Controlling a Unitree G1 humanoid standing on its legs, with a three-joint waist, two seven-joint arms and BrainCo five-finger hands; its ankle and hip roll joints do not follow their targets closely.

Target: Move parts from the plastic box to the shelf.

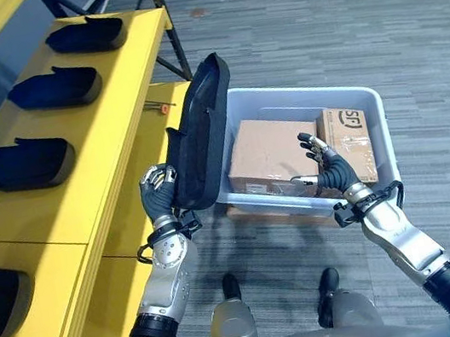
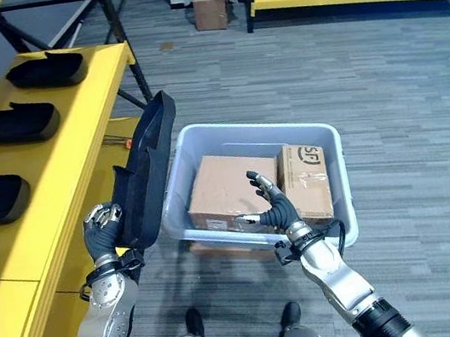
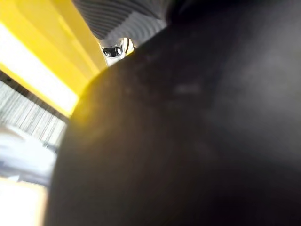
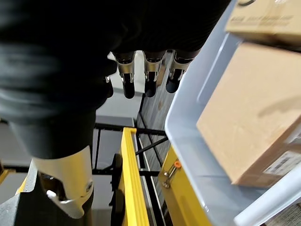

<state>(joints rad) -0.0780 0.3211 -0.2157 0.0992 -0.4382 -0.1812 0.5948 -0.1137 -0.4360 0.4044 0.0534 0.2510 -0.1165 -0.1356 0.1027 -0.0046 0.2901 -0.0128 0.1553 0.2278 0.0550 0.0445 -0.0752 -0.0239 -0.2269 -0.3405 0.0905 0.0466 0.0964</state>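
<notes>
So this looks like the carry step. The left hand (image 1: 161, 198) has its fingers curled round the lower end of a black part (image 1: 200, 134), which stands tilted on end above it, outside the box (image 1: 370, 114) and right next to the box's near-left corner. The left wrist view is basically all black surface, with a strip of yellow shelf (image 1: 112, 166) past it, so the grip itself reads best from the head views.

My guess at the next move: swing the part away from the box towards the shelf and lay it flat on a bare bit of the yellow board. More parts (image 1: 56, 88) already lie in a row there, well beyond the hand on its outer side, with a gap of free board nearer to it. The part is long and held by one end, so it could tip or twist in the grip on the way over. Worth going slowly.

The right hand (image 2: 272, 204) hovers over the box with fingers spread and relaxed, holding nothing. Just under it are two cartons (image 2: 228, 187) lying side by side inside the box. I can't tell if the fingertips touch the carton or just hang above it.
</notes>
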